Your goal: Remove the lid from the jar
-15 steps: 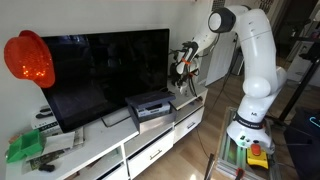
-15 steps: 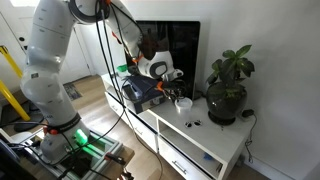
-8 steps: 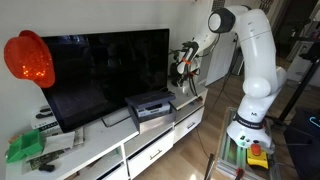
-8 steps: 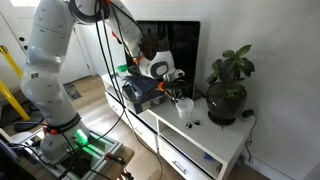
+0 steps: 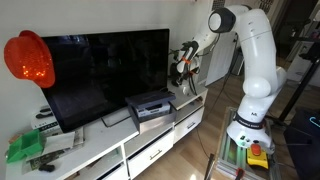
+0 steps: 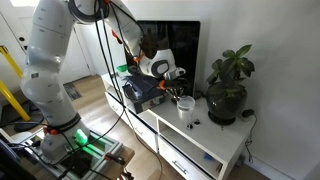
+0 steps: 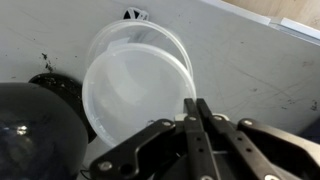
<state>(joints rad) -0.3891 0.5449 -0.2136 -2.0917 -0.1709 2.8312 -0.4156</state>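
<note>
Your arm [image 5: 256,50] stands tall beside the counter [image 5: 100,150] and reaches sideways past the edge of the television [image 5: 105,70], with the wrist bent down over the far end of the counter. In an exterior view the arm [image 6: 50,60] comes in from the upper left, and the claw [image 6: 176,91] points down at a slant, just above the jar [image 6: 184,108]. The jar is a small translucent white tub that stands on the counter between the grey box [image 6: 140,93] and the dark pot [image 6: 225,106] of the plant [image 6: 232,68].

In the wrist view your claw [image 7: 196,103] has its two fingers pressed together with no gap showing between them. Their tips sit at the near rim of the lid [image 7: 135,90], a round translucent disc. Whether that thin rim is pinched between the fingers cannot be made out. A second, smaller ring shows just beyond the disc, which looks like the jar's [image 7: 130,38] own rim, offset from the lid. You cannot tell from this whether the two are touching or apart.

The dark pot [image 7: 30,135] fills the lower left corner of the wrist view and is cut off by the edge. In the exterior view past the television, the claw [image 5: 183,72] is small and the jar cannot be picked out there.
</note>
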